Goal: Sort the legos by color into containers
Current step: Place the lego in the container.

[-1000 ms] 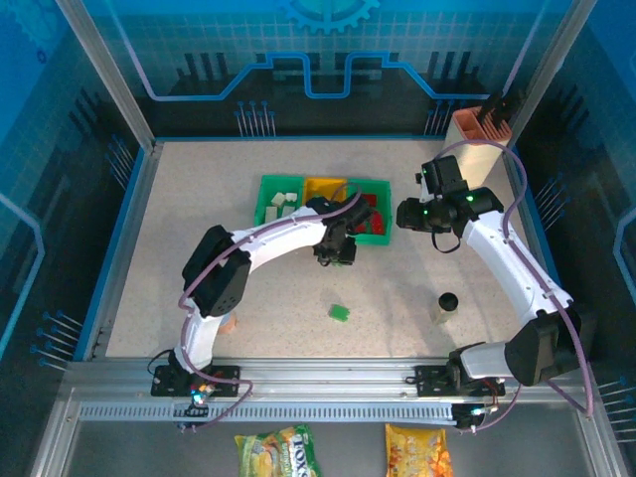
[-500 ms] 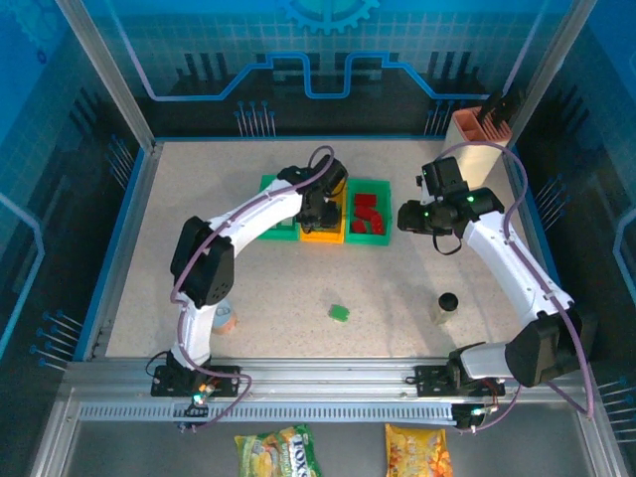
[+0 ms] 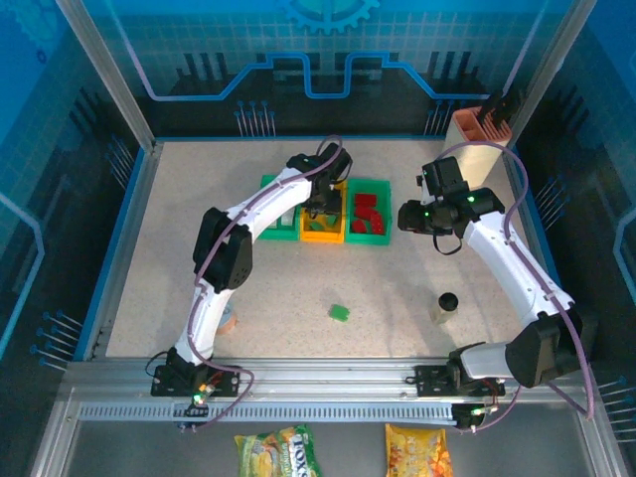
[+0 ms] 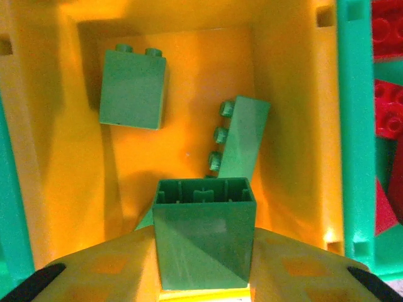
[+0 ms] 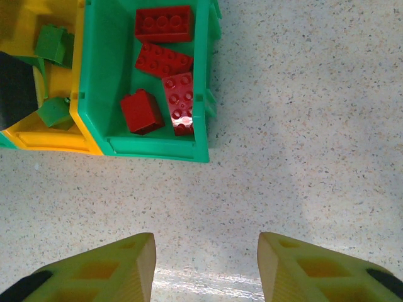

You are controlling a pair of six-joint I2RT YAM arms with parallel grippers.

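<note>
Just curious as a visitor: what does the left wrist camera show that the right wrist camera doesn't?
Left wrist, not right: a green brick clamped in the left gripper over the orange-yellow bin. Right wrist, not left: the open right gripper above bare table. Both: that bin's loose green bricks and the green bin holding red bricks.

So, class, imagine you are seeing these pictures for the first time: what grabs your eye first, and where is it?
The left gripper pinches a green brick right above the orange bin, where three more green bricks lie. Beside it, red bricks lie in a green bin, and one stray green brick sits alone on the table, nearer the arms' bases.
</note>
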